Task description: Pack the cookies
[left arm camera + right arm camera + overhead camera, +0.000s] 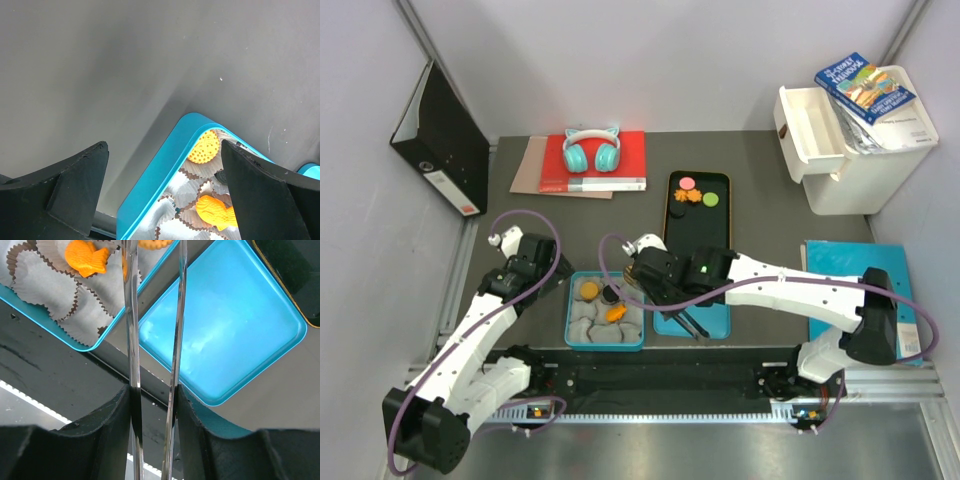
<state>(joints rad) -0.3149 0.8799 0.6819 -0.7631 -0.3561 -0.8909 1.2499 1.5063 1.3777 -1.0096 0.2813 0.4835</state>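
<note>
The right gripper [152, 395] clamps metal tongs [176, 340], whose tips reach over the blue tin [570, 310]. The left gripper [165, 170] stands wide open beside this tin. Some cookies [616, 312] lie in its paper cups [35, 280], others on the black tray [700, 225] behind it.

Cookies are split between two spots. Three sit in the teal box [568, 320], each in its own white crinkled paper cup [582, 322]. There's a round orange cookie [590, 290] with a dotted face in the far-left corner, a black cookie [610, 295] just right of it, and an orange fish-shaped cookie [615, 313] lying flat near the middle.

The rest are loose on the black tray [705, 228] further back. A pink cookie [687, 183] is at the far end, with a green cookie [711, 198] near it on the right. Two irregular orange cookies [689, 197] sit side by side between them. There are also black discs [677, 210] on the left, pretty hard to make out against the tray.
</note>
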